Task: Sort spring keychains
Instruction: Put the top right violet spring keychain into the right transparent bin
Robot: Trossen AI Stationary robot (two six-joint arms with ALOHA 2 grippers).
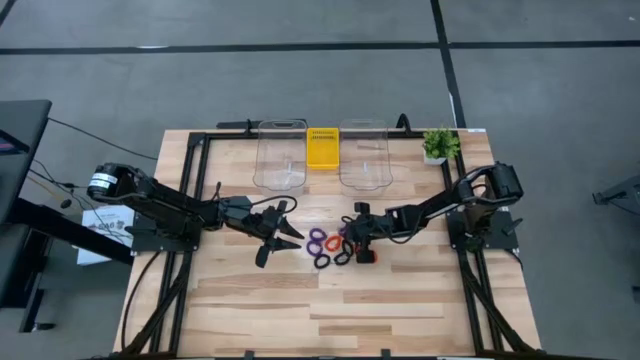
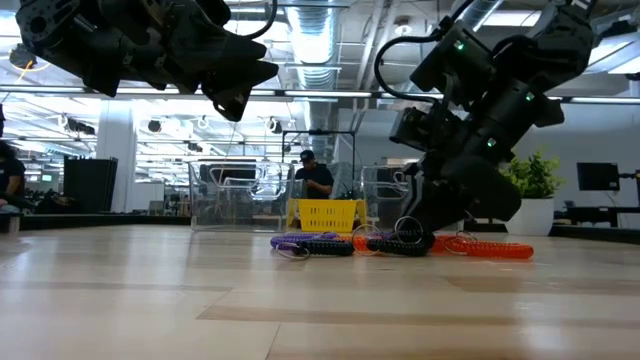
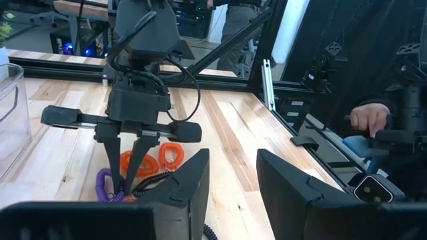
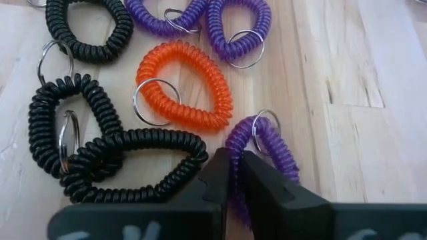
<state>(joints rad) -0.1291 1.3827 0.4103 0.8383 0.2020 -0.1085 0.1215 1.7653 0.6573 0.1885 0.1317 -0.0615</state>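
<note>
Several coiled spring keychains lie in a pile mid-table (image 1: 333, 245). The right wrist view shows three black ones (image 4: 77, 123), an orange one (image 4: 187, 87) and purple ones (image 4: 237, 27), each with a metal ring and flat on the wood. My right gripper (image 4: 235, 167) is down at the pile's far side, shut on a purple keychain (image 4: 267, 150). My left gripper (image 1: 278, 238) hovers open, raised above the table just left of the pile (image 2: 232, 95). My right gripper pinches the purple keychain's coil on the side away from its ring (image 4: 235, 157), between the two fingers. The fingers come slanting down from the table's right and lie across the coil. The rest of the loop and its ring (image 4: 263, 127) lie on the table.
Two clear bins (image 1: 281, 155) (image 1: 363, 155) stand at the table's far edge with a yellow basket (image 1: 322, 148) between them and a small plant (image 1: 438, 145) at the far right corner. A person's hand (image 3: 365, 119) shows beyond the table. Bare wood lies near the pile's near side.
</note>
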